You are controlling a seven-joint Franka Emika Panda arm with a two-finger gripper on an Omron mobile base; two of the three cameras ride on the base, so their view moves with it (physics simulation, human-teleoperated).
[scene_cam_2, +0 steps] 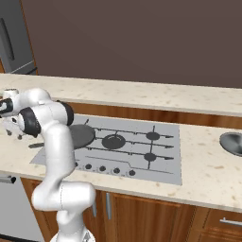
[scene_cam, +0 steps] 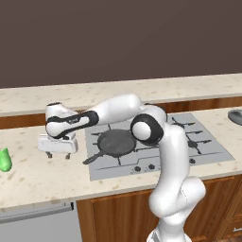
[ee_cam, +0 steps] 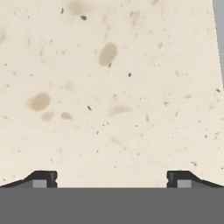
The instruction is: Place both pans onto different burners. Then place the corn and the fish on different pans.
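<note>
Claw [scene_cam: 57, 154] of ours hangs wide and holds nothing, pointing down over bare counter [scene_cam: 42, 175] just left of the hob [scene_cam: 156, 163]; its two tips [ee_cam: 43, 178] stand far apart over speckled stone in the hand view

We judge one step done: the black pan [scene_cam: 115, 142] sits on the hob's left burner, handle toward the front. The silver pan [scene_cam_2: 232, 142] lies on the counter well right of the hob, so it has yet to go on another burner [scene_cam_2: 114, 141]. The corn [scene_cam: 4, 160] lies at the far left of the counter, well apart from both pans. We cannot make out the fish. Both foods are left to place, we reckon
</note>
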